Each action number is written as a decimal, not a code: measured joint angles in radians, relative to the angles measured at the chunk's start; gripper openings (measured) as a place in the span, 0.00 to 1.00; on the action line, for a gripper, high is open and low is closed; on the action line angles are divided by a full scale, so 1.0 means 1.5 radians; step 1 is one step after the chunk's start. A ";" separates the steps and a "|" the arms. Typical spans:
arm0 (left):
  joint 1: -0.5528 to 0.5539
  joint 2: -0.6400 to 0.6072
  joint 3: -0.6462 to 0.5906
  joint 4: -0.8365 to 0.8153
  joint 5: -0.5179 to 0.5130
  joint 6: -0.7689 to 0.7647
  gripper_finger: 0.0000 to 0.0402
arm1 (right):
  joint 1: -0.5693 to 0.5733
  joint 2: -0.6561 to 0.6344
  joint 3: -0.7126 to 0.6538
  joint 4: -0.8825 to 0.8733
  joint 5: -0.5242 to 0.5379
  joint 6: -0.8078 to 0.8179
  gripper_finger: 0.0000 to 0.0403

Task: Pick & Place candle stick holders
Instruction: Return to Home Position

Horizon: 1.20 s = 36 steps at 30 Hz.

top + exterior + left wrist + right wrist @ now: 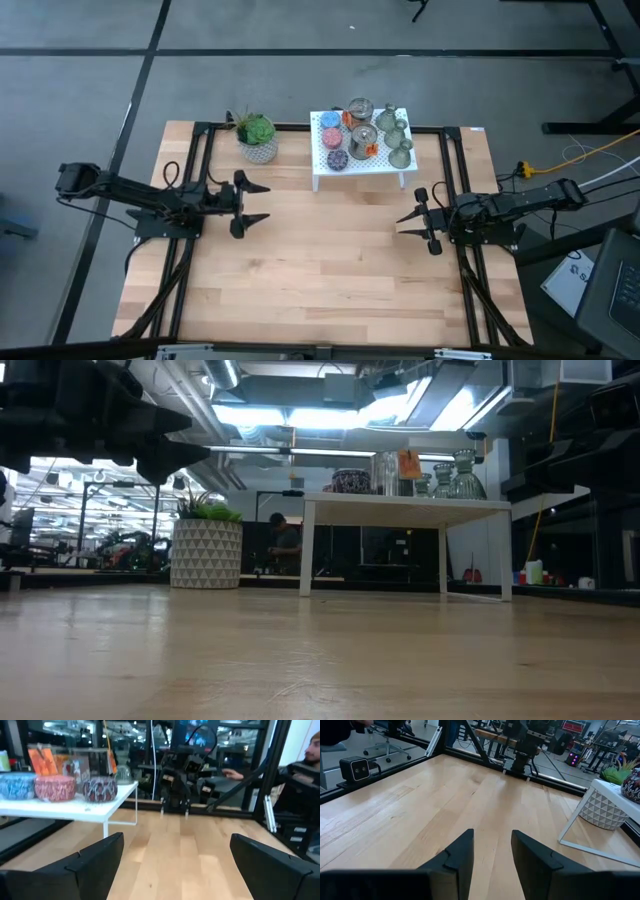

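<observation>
Currently all 3 candle stick holders [401,154] stand upright on the small white shelf [365,172]. They're at its right end, close together, in a loose row running front to back. The shelf sits at the far edge of the worktop [330,290], a bit right of centre.

On the shelf's left end, the blue candle [330,121] is at the back, the pink candle [333,138] in the middle and the dark candle [337,158] at the front. They line up in a row, nearly touching. Btwn candles and holders are two glass jars [360,108], w/ sth orange by the nearer one; can't tell what it is. A potted plant [258,140] in a white patterned pot stands just left of the shelf, near the far edge.

The left gripper [262,203] hovers over the worktop's left side, well apart from the shelf. Its fingers are spread wide w/ nothing btwn them, pointing toward the right arm. The right gripper [408,208] hovers over the right side, in front of the shelf's right end, facing the left arm. Its fingers are parted w/ a narrower gap, also empty. Neither touches the shelf.

A person [305,765] shows beyond the worktop's right edge in the left wrist view.
</observation>
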<state>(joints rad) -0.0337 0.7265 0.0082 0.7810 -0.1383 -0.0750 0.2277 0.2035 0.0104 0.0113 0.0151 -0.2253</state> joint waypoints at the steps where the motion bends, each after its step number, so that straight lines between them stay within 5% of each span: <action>1: 0.003 -0.003 0.000 -0.010 0.000 0.000 0.90 | 0.000 0.000 0.000 0.000 0.000 0.000 0.34; 14: 0.085 -0.147 0.000 -0.158 0.107 -0.011 0.90 | 0.000 0.000 0.000 0.000 0.000 0.000 0.34; 36: 0.138 -0.399 0.014 -0.541 0.089 -0.023 0.90 | 0.000 0.000 0.000 0.000 0.000 0.000 0.34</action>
<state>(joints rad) 0.1734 0.1283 0.0299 -0.0308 -0.0051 -0.1093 0.2277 0.2035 0.0105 0.0113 0.0151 -0.2253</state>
